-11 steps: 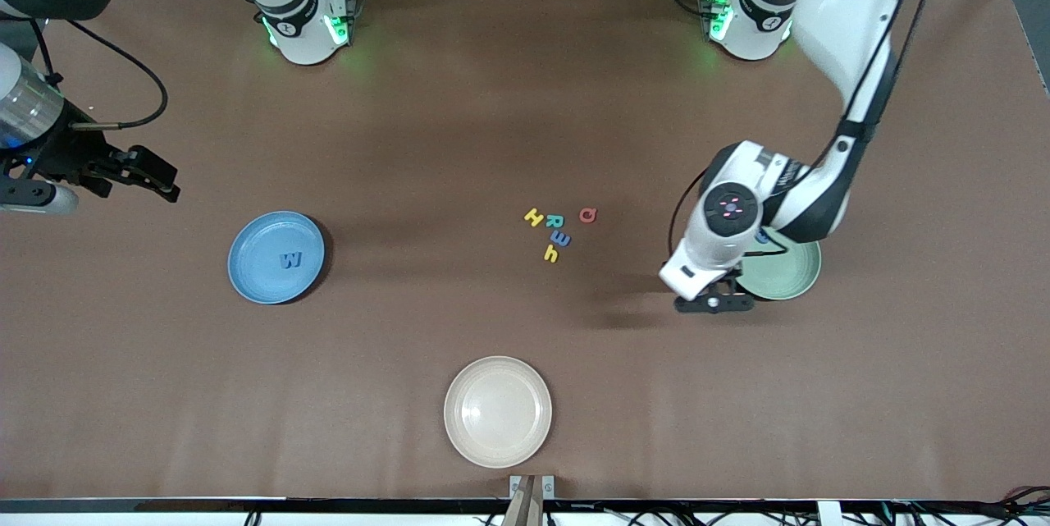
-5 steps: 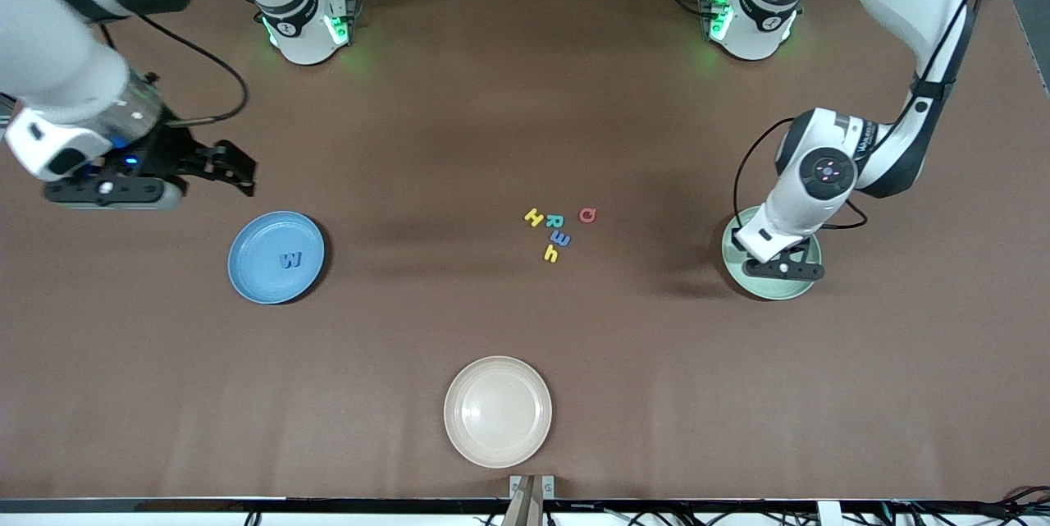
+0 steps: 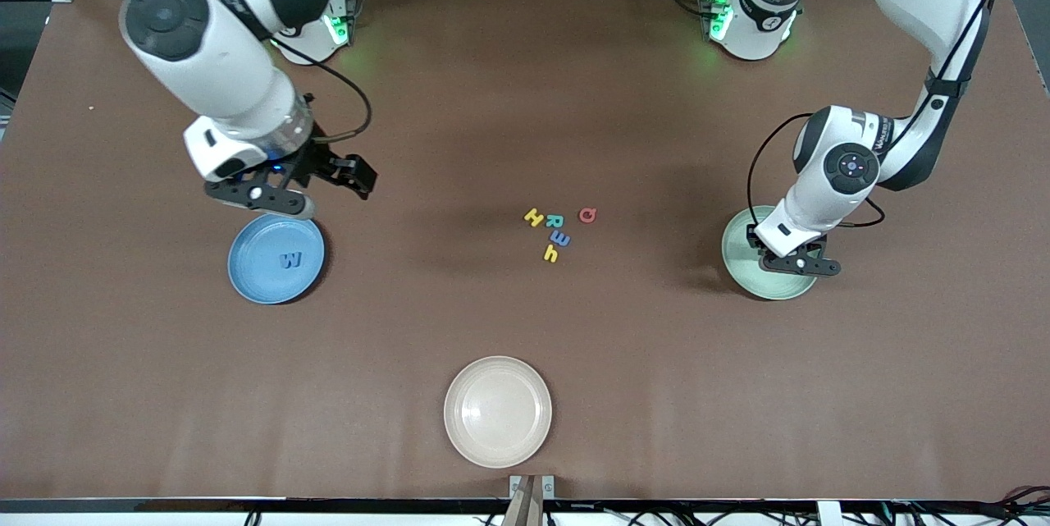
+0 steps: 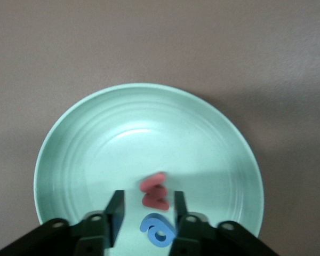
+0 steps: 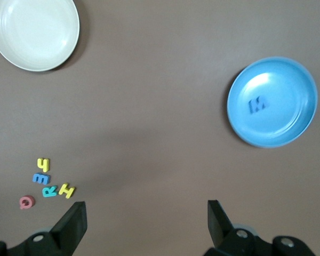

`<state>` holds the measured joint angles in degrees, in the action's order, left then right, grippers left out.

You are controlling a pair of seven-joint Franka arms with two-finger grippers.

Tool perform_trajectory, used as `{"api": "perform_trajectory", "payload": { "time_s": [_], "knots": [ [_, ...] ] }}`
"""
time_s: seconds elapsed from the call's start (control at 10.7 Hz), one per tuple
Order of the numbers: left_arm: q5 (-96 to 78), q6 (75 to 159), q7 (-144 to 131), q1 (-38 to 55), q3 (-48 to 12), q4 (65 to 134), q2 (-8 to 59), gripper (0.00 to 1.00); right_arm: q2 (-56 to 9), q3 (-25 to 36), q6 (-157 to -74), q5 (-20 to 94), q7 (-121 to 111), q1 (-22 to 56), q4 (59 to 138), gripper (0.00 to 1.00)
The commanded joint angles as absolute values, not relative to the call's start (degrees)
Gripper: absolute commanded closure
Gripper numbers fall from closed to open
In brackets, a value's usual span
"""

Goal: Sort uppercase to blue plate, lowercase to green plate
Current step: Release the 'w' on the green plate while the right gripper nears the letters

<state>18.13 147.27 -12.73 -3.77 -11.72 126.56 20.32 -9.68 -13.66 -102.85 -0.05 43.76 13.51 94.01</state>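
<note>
On the brown bench, the W (image 3: pixel 289 260) lies on the blue plate (image 3: pixel 250 272) and m (image 4: pixel 154 192) and a (image 4: pixel 159 230) on the green plate (image 3: pixel 742 272); five letters (image 3: pixel 558 232) wait mid-bench; the left gripper (image 4: pixel 148 216) over the green plate and right gripper (image 5: pixel 146 224) above the bench both gape empty.

The left gripper (image 3: pixel 800 263) hangs over the green plate (image 3: pixel 759 284). The right gripper (image 3: pixel 308 189) hangs above the bench, behind and right of the blue plate (image 3: pixel 254 272), which holds the W (image 3: pixel 289 260).
</note>
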Motion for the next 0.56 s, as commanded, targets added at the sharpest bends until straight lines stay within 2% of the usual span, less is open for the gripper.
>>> {"api": "perform_trajectory", "payload": {
  "time_s": [0.0, 0.09, 0.38, 0.47],
  "knots": [
    [18.9, 147.5, -16.3, -3.7, -12.8, 126.5, 18.8, 0.38, -14.5, -14.0, -106.7, 0.0, 56.0, 18.3, 92.5, 0.0],
    [18.6, 147.3, -18.5, -3.8, -14.3, 126.1, 18.9, 0.32, -16.1, -14.0, -109.1, -0.2, 61.4, 20.5, 92.6, 0.0],
    [18.6, 146.7, -26.4, -3.5, -17.7, 124.6, 19.7, 0.3, -20.7, -14.0, -117.3, -0.8, 70.7, 26.2, 96.4, 0.0],
    [18.6, 146.6, -28.8, -3.3, -18.8, 123.8, 19.9, 0.24, -22.7, -14.0, -119.6, -0.9, 74.0, 27.6, 96.7, 0.0]
  ]
}}
